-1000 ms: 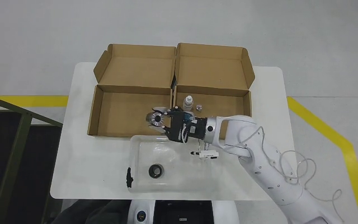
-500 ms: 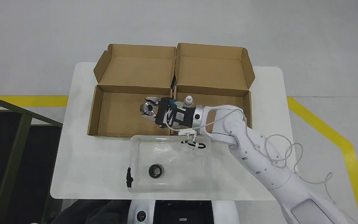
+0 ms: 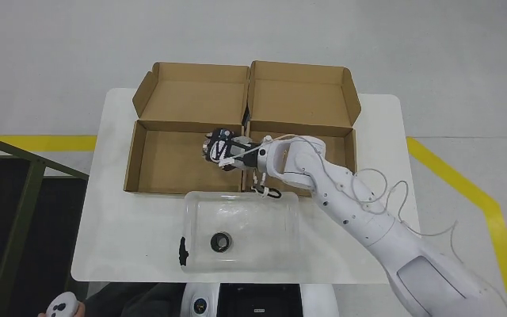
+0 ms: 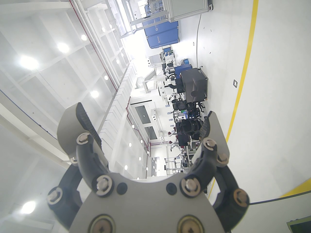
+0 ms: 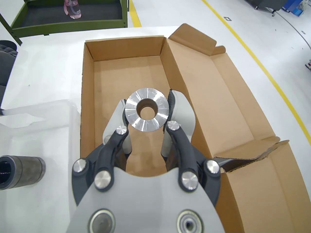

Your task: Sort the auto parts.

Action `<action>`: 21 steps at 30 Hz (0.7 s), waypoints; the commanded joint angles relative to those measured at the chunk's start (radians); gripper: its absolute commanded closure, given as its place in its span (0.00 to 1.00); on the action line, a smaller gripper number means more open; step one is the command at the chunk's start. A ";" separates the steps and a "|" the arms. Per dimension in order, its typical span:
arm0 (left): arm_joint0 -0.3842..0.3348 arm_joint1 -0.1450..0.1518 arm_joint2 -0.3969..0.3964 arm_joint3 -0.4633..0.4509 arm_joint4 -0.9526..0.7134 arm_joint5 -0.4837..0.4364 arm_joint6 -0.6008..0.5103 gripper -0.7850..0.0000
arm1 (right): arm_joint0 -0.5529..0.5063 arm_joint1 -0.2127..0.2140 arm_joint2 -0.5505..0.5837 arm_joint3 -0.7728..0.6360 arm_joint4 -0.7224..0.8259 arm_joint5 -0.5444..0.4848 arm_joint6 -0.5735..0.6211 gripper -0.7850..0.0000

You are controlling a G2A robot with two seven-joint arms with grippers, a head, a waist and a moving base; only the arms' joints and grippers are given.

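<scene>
My right gripper is shut on a silver metal ring with a round centre hole. It holds the ring above the floor of the left cardboard box. In the top view the ring hangs over that left box, a little right of its middle. A dark metal sleeve lies in the clear plastic bin; the right wrist view shows the sleeve too. My left gripper is open, holds nothing, and points up into the room.
Both boxes have raised lids at the far side. A small black piece sits at the clear bin's left edge. A green cart with a pink bottle stands beyond the white table.
The right gripper has lowered the ring and carried it left, further over the left box, and turned toward it. The sleeve has not moved.
</scene>
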 commanded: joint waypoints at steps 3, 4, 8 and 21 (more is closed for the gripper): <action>0.000 0.000 0.000 0.000 0.000 0.000 0.000 0.00 | 0.033 -0.021 -0.027 0.064 0.006 0.006 0.027 1.00; 0.000 0.000 0.000 0.000 0.000 0.000 0.000 0.00 | 0.040 -0.027 -0.034 0.083 0.008 0.007 0.032 1.00; 0.000 0.000 0.000 0.000 0.000 0.000 0.000 0.00 | 0.072 -0.052 -0.062 0.146 0.017 0.006 0.046 1.00; 0.000 0.000 0.000 0.000 0.000 0.000 0.000 0.00 | 0.162 -0.126 -0.134 0.324 0.001 -0.013 0.117 0.94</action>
